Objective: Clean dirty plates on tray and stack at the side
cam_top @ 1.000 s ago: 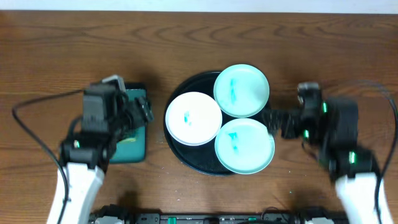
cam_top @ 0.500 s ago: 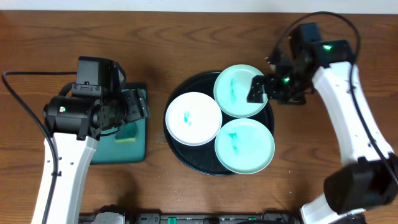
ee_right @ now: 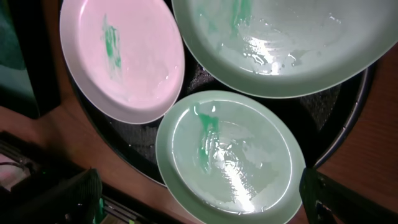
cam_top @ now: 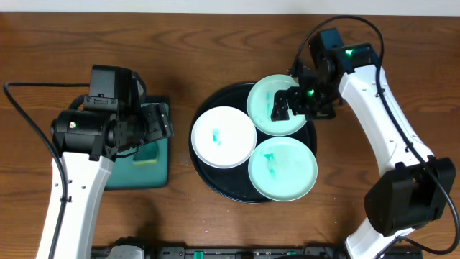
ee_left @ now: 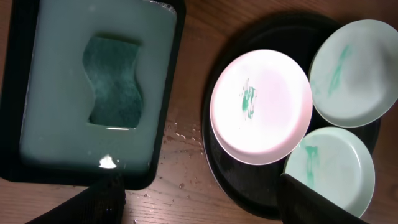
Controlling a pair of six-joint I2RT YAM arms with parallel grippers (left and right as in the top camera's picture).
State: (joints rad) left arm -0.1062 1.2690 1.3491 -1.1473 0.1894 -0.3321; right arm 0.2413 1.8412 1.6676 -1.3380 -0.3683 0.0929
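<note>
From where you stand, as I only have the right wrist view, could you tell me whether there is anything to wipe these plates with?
Observer: Yes, a teal sponge lies in a rectangular tray, left of the round black tray.
Operator: Is the other arm near it?
Observer: The left tool hangs open by that rectangular tray's right edge, holding nothing.
Operator: And where is mine?
Observer: The right tool hangs open above the rear mint plate.
</note>
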